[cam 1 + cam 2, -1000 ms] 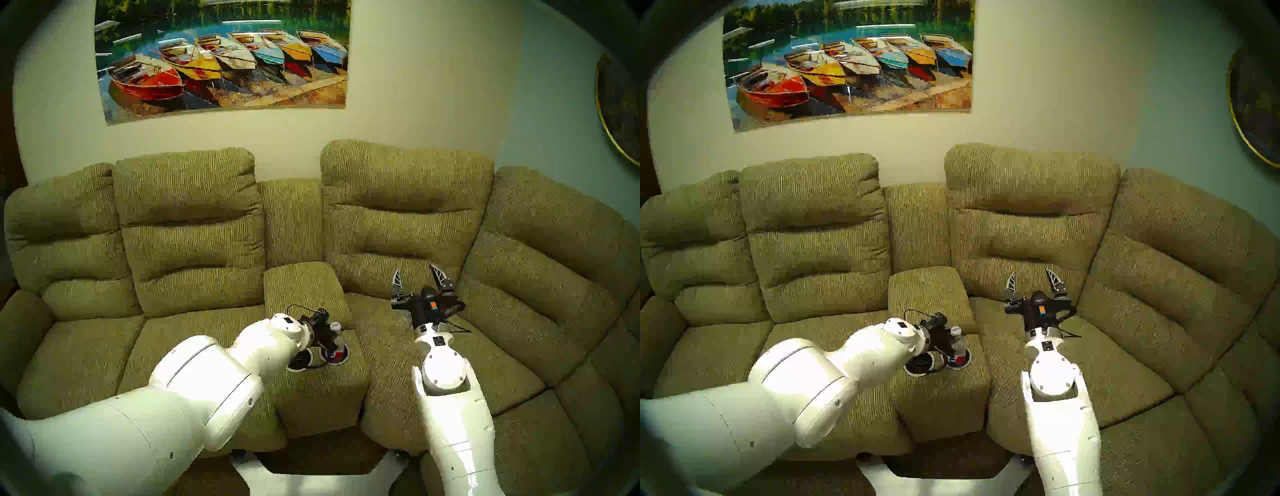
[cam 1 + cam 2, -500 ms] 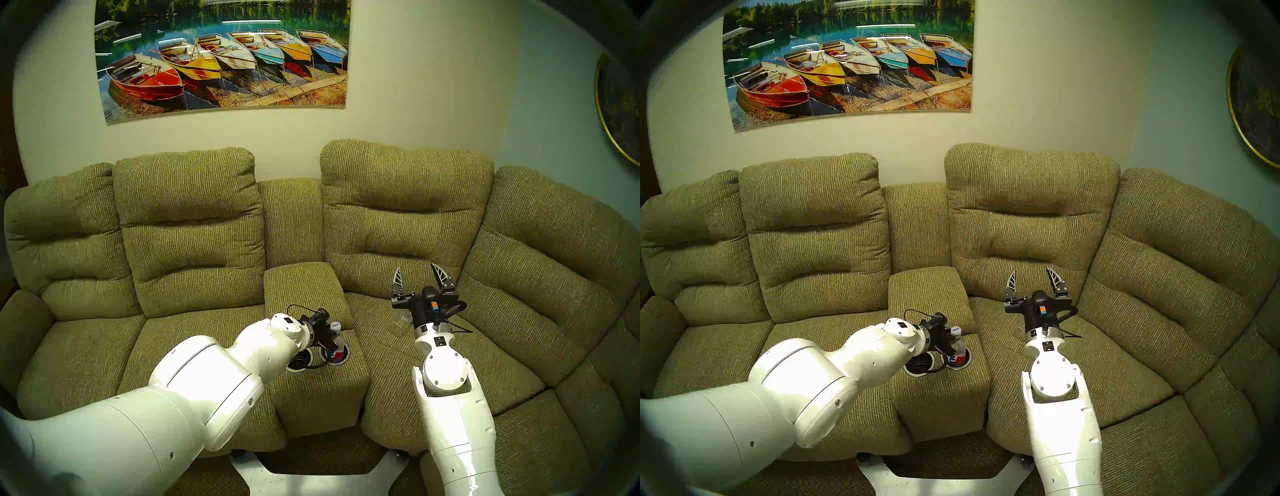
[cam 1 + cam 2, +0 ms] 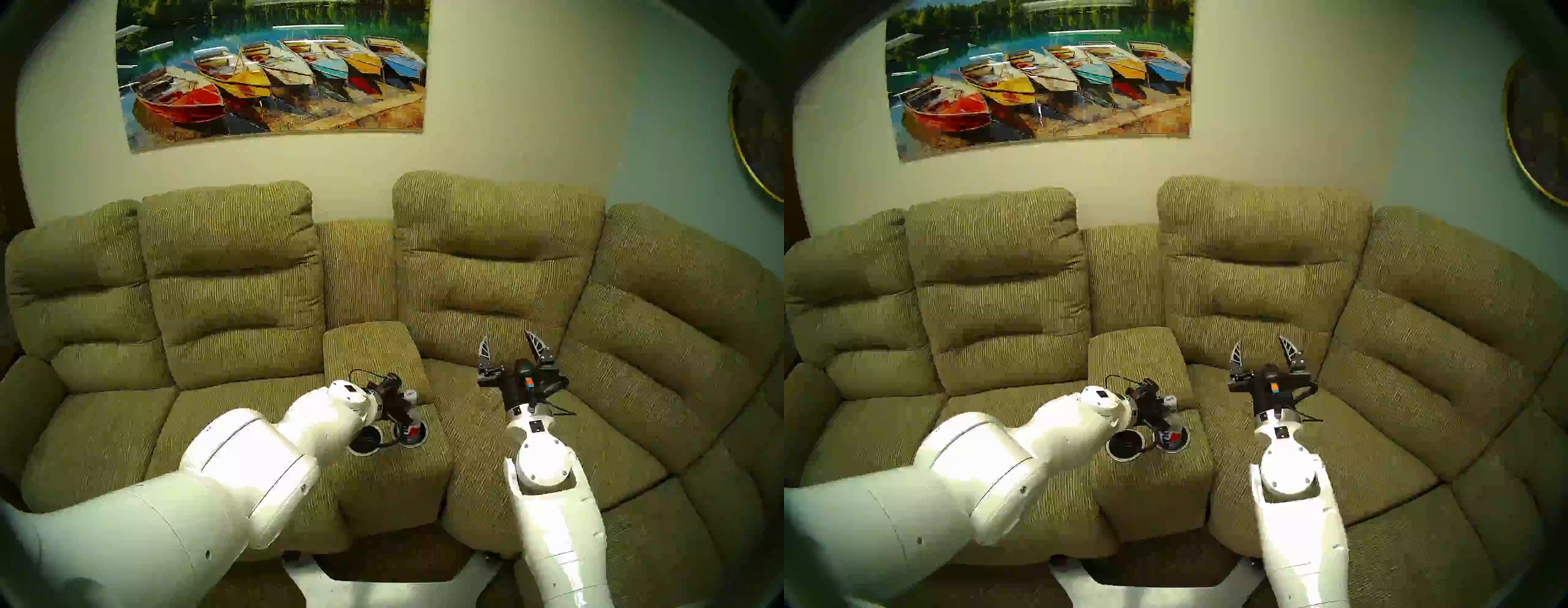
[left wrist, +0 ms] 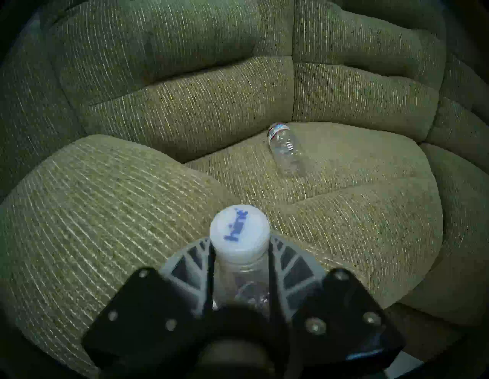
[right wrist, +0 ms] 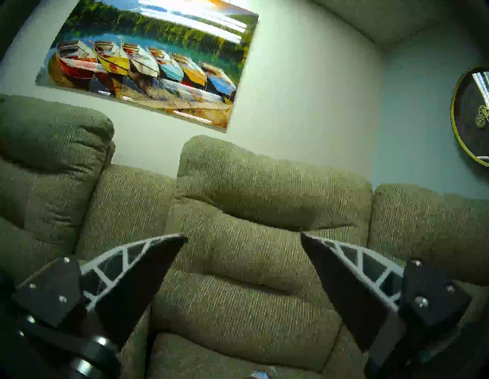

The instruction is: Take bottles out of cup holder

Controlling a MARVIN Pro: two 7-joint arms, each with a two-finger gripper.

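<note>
From the head, the left claw (image 3: 408, 411) pinches the capped bottle (image 3: 412, 418) just under its lid, the bottle's foot apparently still inside the right-hand well of the cup holder (image 3: 410, 437); blur hides the exact depth. The right claw (image 3: 509, 344) hangs spread, well off to the side.

The left wrist shows its fingers (image 4: 284, 260) pressed against the bottle's neck, and beyond them the crinkled bottle (image 4: 285, 149) lying on the sofa seat (image 4: 357, 211).

The right wrist shows only its wide-open fingers (image 5: 148, 260) before the backrest (image 5: 264, 206).
</note>
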